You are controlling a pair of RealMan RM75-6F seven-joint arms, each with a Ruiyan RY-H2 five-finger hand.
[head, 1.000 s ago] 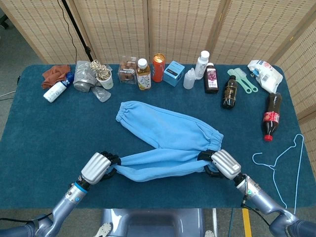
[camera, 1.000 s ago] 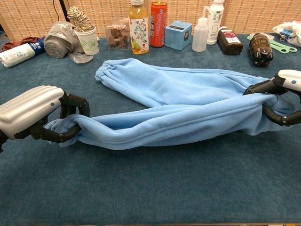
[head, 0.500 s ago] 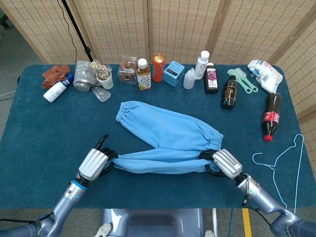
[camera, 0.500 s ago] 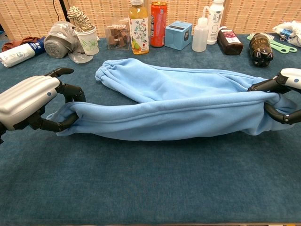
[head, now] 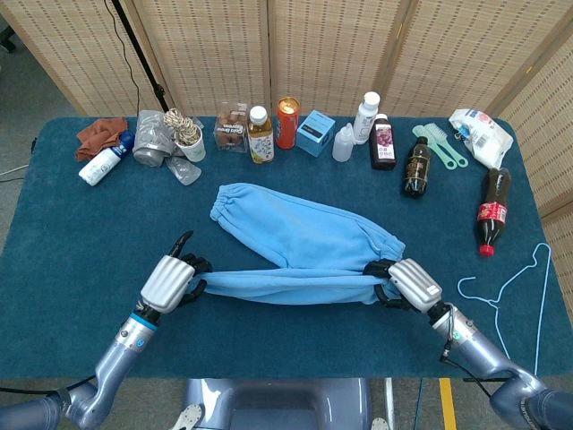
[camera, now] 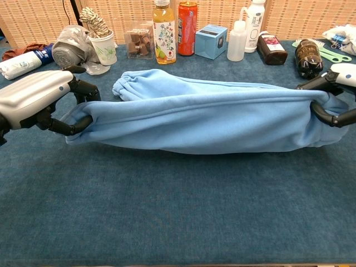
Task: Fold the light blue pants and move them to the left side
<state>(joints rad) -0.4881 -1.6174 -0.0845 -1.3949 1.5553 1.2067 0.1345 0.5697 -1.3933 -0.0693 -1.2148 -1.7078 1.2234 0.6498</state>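
1. The pants [head: 300, 237] lie in the middle of the bench [head: 72, 269]. They are long from side to side.
2. One leg rests flat on the bench, farther from the robot. It slants up toward the back on the left.
3. The other leg is the near one. It is pulled tight and straight between the two hands, and in the chest view it looks lifted off the bench.
4. The left hand [head: 170, 282] holds the left end of the near leg, with its fingers curled round the cloth. One finger sticks up.
5. The right hand [head: 407, 284] holds the right end the same way.
6. The flat leg is just behind the held one, so I think the held leg must go away from the robot to land on it.
7. The right hand is close to the flat leg at the right end. At the left end the gap is wider.
8. Bottles [head: 260, 134] stand in a row well behind the pants.
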